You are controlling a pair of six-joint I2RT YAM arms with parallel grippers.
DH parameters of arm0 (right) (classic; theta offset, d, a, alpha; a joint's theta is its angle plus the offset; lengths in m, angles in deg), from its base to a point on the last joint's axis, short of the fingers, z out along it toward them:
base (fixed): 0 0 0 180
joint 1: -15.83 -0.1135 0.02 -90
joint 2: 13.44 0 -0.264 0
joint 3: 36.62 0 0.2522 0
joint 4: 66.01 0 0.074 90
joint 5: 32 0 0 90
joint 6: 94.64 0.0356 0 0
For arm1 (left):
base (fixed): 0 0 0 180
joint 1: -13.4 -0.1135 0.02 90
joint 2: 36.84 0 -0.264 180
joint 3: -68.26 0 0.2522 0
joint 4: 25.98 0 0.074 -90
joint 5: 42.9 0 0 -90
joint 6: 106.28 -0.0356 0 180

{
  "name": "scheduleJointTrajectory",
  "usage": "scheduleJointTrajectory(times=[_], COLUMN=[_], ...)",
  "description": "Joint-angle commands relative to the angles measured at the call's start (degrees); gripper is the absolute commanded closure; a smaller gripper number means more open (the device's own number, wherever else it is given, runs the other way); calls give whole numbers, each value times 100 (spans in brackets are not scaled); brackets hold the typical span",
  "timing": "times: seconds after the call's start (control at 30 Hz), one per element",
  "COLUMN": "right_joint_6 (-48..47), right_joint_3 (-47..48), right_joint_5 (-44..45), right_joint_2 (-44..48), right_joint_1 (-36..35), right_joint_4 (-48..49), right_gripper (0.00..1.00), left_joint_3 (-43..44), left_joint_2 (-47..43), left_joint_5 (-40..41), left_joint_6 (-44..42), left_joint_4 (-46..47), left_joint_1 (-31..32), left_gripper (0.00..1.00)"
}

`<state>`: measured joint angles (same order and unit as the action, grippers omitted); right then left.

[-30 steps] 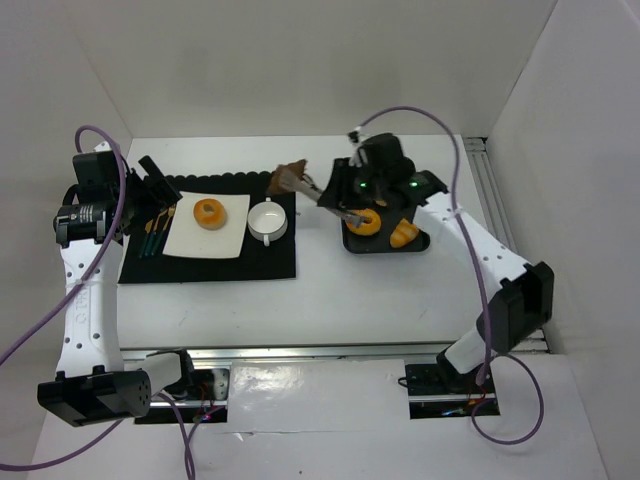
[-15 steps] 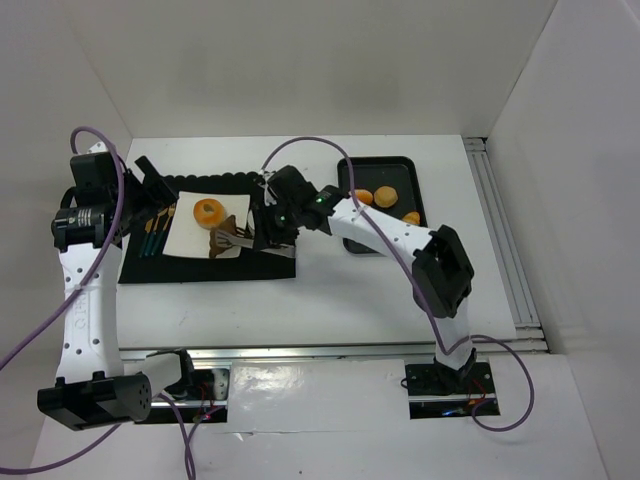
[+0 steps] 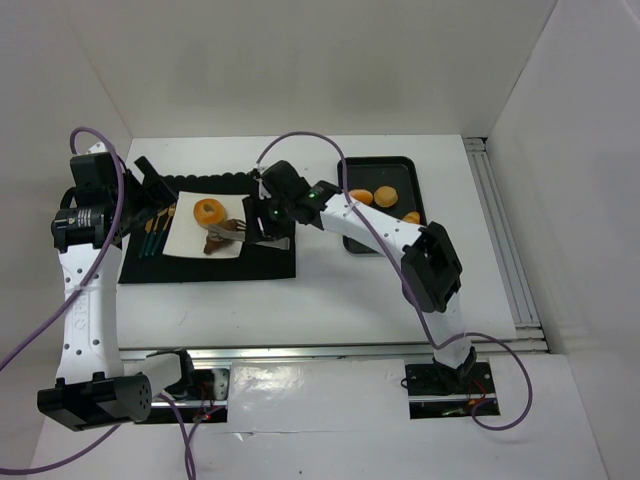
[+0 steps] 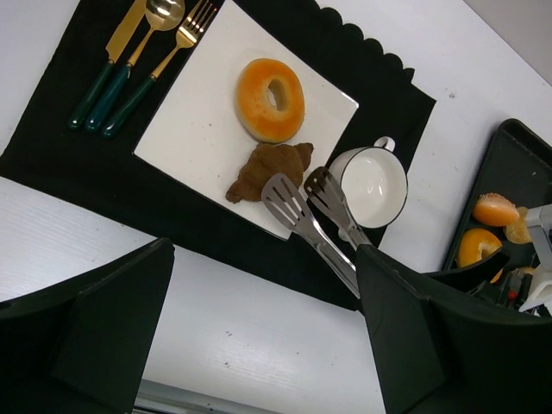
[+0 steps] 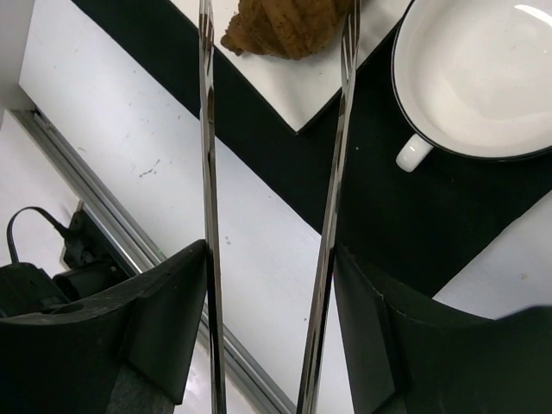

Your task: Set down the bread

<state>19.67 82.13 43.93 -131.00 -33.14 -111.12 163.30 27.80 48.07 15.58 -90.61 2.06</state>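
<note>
Both blades of the tongs [image 4: 310, 216] gape beside the croissant [image 4: 269, 170] on the plate [image 4: 194, 138], the right tool [image 5: 269, 289] pinching them only loosely.

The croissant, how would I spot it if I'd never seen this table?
Find the black placemat and the white square plate on it. Two breads lie there: the croissant is the dark brown, ridged one near the plate's edge, by the tips of the metal tongs, not the golden ring-shaped bagel.

surface: white table [image 3: 360, 290] | left: black placemat [image 3: 270, 262] (scalloped far edge) | right: black tray [image 3: 398, 172], lying apart
</note>
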Motion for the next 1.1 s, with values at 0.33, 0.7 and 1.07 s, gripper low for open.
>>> scheduleJointTrajectory(times=[0.33,0.7,1.07], right_joint_6=[-50,284,741], right_joint_3=[-153,-3307,-4425], right_joint_5=[1291,1855,1196], right_joint_2=[1777,4240,4505], right_joint_1=[616,3304,4414], right_joint_4=[-195,-854,-908], right_gripper=[36,36,34], left_joint_3=[108,108,108], left_joint_2=[-171,-171,-57], left_joint_5=[8,-97,-264], left_joint_6=[22,22,22], left_joint_4=[77,77,139], left_joint_1=[-36,-36,-36], left_gripper=[0,0,0])
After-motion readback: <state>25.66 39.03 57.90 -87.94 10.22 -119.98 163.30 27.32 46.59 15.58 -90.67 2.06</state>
